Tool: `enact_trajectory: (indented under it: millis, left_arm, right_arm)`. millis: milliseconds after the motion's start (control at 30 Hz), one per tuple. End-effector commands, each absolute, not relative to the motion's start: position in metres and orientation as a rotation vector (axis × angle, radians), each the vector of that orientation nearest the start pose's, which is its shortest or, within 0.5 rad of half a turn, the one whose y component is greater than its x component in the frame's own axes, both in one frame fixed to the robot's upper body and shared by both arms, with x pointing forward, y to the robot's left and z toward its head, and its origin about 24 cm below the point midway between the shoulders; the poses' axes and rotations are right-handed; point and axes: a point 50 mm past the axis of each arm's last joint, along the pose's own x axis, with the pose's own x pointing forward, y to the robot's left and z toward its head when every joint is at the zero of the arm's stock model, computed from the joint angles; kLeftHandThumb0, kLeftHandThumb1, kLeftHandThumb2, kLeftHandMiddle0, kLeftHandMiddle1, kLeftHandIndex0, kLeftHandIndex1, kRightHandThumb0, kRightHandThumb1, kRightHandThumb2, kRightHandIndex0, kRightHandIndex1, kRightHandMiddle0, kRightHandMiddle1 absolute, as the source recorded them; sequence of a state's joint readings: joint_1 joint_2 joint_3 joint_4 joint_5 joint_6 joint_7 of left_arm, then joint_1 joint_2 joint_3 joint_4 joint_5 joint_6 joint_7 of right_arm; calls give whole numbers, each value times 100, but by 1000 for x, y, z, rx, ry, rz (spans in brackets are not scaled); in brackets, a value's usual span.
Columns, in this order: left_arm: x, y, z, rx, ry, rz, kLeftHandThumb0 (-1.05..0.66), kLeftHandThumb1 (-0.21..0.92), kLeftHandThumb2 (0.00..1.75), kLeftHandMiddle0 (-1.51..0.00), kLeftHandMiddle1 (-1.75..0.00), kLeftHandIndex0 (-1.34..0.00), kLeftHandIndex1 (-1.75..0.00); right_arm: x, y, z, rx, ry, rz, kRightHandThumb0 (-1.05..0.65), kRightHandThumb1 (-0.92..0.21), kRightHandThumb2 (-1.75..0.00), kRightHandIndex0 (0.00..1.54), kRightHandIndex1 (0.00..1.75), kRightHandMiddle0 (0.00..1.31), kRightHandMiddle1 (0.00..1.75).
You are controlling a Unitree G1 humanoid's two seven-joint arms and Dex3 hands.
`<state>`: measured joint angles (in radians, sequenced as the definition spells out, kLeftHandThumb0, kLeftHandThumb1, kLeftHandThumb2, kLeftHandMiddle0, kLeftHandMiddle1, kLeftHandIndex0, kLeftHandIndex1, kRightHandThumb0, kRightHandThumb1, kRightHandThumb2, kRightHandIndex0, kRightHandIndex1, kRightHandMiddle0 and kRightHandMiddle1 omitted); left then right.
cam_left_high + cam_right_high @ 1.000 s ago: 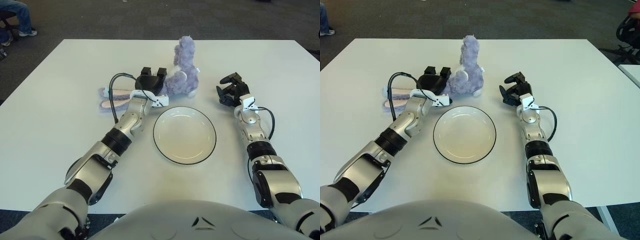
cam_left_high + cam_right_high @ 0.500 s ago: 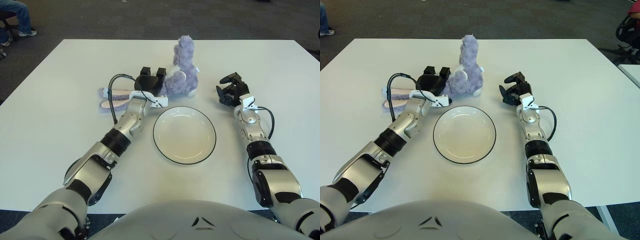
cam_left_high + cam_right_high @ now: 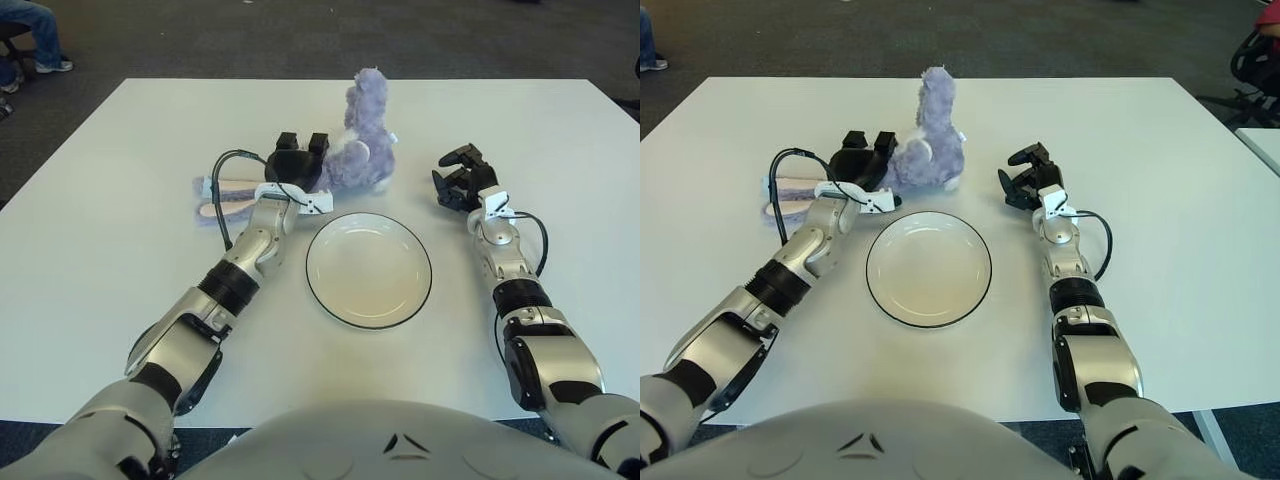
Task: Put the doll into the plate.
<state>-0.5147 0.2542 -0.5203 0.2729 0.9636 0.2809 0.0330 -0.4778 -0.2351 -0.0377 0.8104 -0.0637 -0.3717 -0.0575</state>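
Note:
A purple plush doll (image 3: 366,140) sits upright on the white table, just beyond the plate. Its long ears (image 3: 222,196) trail flat to the left. The white plate (image 3: 369,269) with a dark rim lies empty at the table's middle. My left hand (image 3: 301,157) presses against the doll's left side, two fingers (image 3: 289,141) curled down around it; the thumb is hidden. My right hand (image 3: 457,180) hovers to the right of the doll and plate, fingers loosely spread, holding nothing.
The white table (image 3: 120,230) is bare around the plate. A seated person's legs (image 3: 30,35) show at the far left on the carpet, away from the table.
My left hand has moved slightly forward and left against the doll. The doll and its ears shifted a little the same way. The right hand has barely moved.

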Motion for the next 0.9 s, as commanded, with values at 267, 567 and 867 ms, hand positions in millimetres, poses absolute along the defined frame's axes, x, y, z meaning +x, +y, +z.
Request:
enact_trajectory:
  millis: [267, 567, 867]
  left_arm:
    - [320, 96, 103, 1391, -281, -118, 8, 18, 135, -1, -168, -9, -175]
    - [317, 96, 118, 1399, -319, -65, 3, 16, 131, -10, -168, -18, -175]
    - [313, 98, 128, 1379, -378, -14, 4, 15, 130, -13, -166, -23, -175]
  right_arm:
    - [315, -202, -1, -314, 147, -12, -1, -56, -93, 57, 157, 30, 160]
    - [316, -202, -1, -296, 155, -5, -1, -53, -98, 58, 159, 30, 162]
    - [317, -202, -1, -290, 156, 1, -1, -53, -99, 58, 159, 30, 162]
